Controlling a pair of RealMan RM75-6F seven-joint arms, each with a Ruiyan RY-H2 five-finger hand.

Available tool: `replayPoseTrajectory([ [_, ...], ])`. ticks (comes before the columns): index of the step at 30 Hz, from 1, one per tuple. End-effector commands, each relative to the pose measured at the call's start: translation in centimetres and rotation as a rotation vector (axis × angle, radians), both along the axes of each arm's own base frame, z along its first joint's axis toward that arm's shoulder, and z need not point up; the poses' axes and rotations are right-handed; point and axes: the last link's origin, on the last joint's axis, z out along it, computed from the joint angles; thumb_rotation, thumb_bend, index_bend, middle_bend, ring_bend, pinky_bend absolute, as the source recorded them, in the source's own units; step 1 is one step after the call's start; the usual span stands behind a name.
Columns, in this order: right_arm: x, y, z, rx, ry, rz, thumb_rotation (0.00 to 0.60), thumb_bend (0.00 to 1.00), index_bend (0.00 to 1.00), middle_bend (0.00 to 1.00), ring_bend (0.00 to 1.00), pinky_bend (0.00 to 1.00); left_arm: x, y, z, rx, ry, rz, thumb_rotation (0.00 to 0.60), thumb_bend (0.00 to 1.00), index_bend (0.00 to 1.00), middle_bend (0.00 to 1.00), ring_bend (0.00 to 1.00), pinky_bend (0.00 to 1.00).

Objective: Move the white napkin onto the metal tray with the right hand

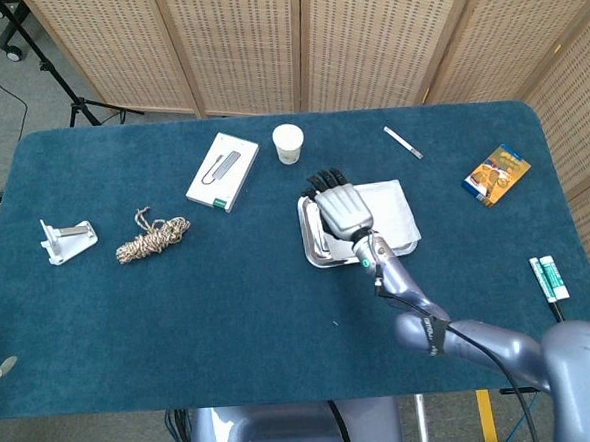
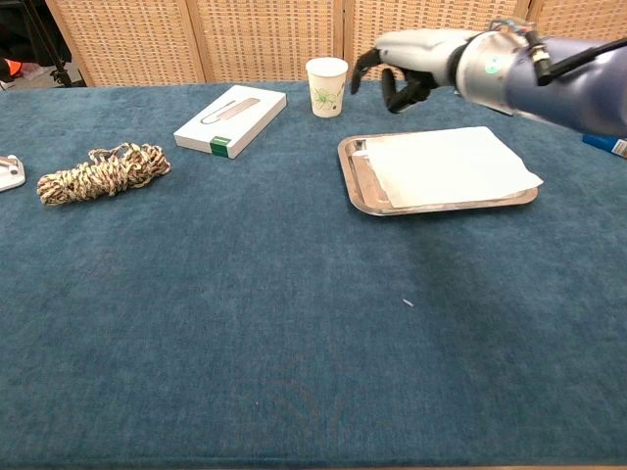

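The white napkin (image 1: pixel 392 207) (image 2: pixel 446 166) lies flat on the metal tray (image 1: pixel 310 242) (image 2: pixel 357 186), with its right corner hanging over the tray's right rim. My right hand (image 1: pixel 342 204) (image 2: pixel 411 61) hovers well above the tray's back left part, clear of the napkin. Its fingers are apart and slightly bent, and it holds nothing. In the head view the hand hides the left part of the tray. The tip of my left hand shows at the left edge of the head view.
A paper cup (image 1: pixel 288 143) (image 2: pixel 326 86) stands just behind the tray's left corner. Further left lie a white box (image 1: pixel 222 171) (image 2: pixel 231 119), a rope bundle (image 1: pixel 152 239) (image 2: pixel 103 171) and a white bracket (image 1: pixel 66 240). A pen (image 1: pixel 403 142), a snack packet (image 1: pixel 496 175) and markers (image 1: pixel 547 278) lie to the right.
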Motion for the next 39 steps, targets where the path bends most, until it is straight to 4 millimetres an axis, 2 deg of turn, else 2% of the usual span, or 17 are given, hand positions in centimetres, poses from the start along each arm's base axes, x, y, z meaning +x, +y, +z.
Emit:
replayPoseTrajectory([
  [1,-3.1,1.0,1.5,-0.022,0.079,-0.038,0.6,1.0,0.31,0.2,0.07,0.03,0.1,-0.2,0.0,-0.001,0.0,-0.006,0.6,0.0,0.0,0.0,0.0,0.0],
  [5,-6.0,1.7,2.3,-0.03,0.18,-0.049,0.6,1.0,0.36,0.24,0.1,0.05,0.3,-0.4,0.0,-0.001,0.0,-0.018,0.6,0.0,0.0,0.0,0.0,0.0],
  [11,-9.2,2.8,3.1,-0.026,0.278,-0.055,0.6,1.0,0.36,0.26,0.12,0.07,0.5,-0.5,-0.3,-0.007,0.007,-0.024,0.6,0.0,0.0,0.0,0.0,0.0],
  [17,-11.6,3.4,3.4,-0.021,0.313,-0.085,0.6,1.0,0.35,0.26,0.12,0.08,0.6,-0.6,-0.5,-0.009,0.013,-0.027,0.6,0.0,0.0,0.0,0.0,0.0],
  [25,-12.6,4.0,3.3,-0.011,0.317,-0.099,0.6,1.0,0.32,0.24,0.12,0.08,0.7,-0.5,-0.7,-0.016,0.012,-0.03,0.6,0.0,0.0,0.0,0.0,0.0],
  [39,-13.4,4.9,1.2,0.026,0.332,-0.099,0.6,1.0,0.32,0.24,0.12,0.08,0.8,-0.5,-0.8,-0.02,0.01,-0.032,0.6,0.0,0.0,0.0,0.0,0.0],
])
